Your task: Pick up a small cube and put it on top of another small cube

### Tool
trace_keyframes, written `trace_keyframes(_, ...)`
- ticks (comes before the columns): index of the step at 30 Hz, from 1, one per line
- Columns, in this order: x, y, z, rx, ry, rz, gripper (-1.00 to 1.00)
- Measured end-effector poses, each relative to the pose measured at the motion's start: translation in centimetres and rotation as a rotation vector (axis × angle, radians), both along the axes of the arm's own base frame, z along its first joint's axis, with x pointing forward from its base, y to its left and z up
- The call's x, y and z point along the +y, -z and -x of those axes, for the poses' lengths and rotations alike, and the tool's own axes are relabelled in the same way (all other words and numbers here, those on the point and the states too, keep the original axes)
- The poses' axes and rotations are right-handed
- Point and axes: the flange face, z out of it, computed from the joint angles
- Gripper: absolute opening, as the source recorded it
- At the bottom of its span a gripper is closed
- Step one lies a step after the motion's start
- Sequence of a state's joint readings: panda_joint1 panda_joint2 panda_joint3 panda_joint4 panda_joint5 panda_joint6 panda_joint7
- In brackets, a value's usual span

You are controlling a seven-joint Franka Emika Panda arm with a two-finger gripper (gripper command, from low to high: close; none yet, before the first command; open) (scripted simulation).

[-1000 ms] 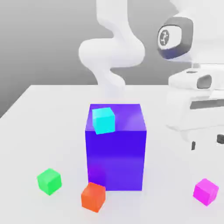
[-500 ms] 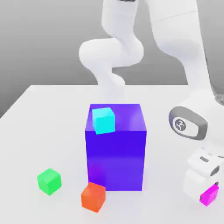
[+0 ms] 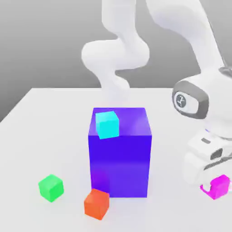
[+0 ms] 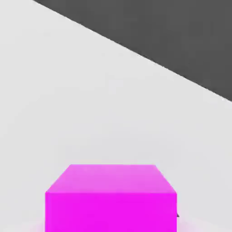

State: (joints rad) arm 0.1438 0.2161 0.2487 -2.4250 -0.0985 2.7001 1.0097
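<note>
The small cube, bright magenta, sits between the fingers of my gripper at the exterior view's lower right, a little above the white table. The gripper is shut on it. In the hand view the same magenta cube looms close, with a faint pink glow on the table beneath it. The other small cube, bright green, rests on the table at the exterior view's lower left, far from the gripper.
A big blue-violet block stands mid-table between the two small cubes, with a cyan cube on its top. An orange-red cube lies at the block's front left corner. The white table stretches behind.
The hand came down onto the magenta cube and closed on it. Since half a second ago the hand and cube have risen slightly.
</note>
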Motion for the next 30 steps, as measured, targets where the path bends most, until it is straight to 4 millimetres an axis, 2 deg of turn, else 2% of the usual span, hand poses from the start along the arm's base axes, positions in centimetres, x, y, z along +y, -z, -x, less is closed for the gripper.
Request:
trace_keyframes(4, -7.3, -2.0, -2.3, -0.02, 0.317, -0.027, -1.0)
trace_keyframes(9, -17.6, -4.4, -3.4, -0.049, 0.732, -0.066, -1.0)
trace_keyframes(14, -27.5, -6.7, -2.3, -0.085, 1.138, -0.111, -1.0)
trace_keyframes(17, -33.0, -8.0, -0.6, -0.109, 1.375, -0.14, -1.0)
trace_keyframes(18, -34.5, -7.8, 0.4, -0.102, 1.444, -0.138, -1.0)
trace_keyframes(25, -39.5, -1.8, 9.0, 0.054, 1.793, -0.04, -1.0)
trace_keyframes(27, -40.0, 0.2, 9.7, 0.065, 1.821, -0.031, -1.0)
trace_keyframes(30, -39.2, 3.5, 9.4, 0.069, 1.806, -0.027, -1.0)
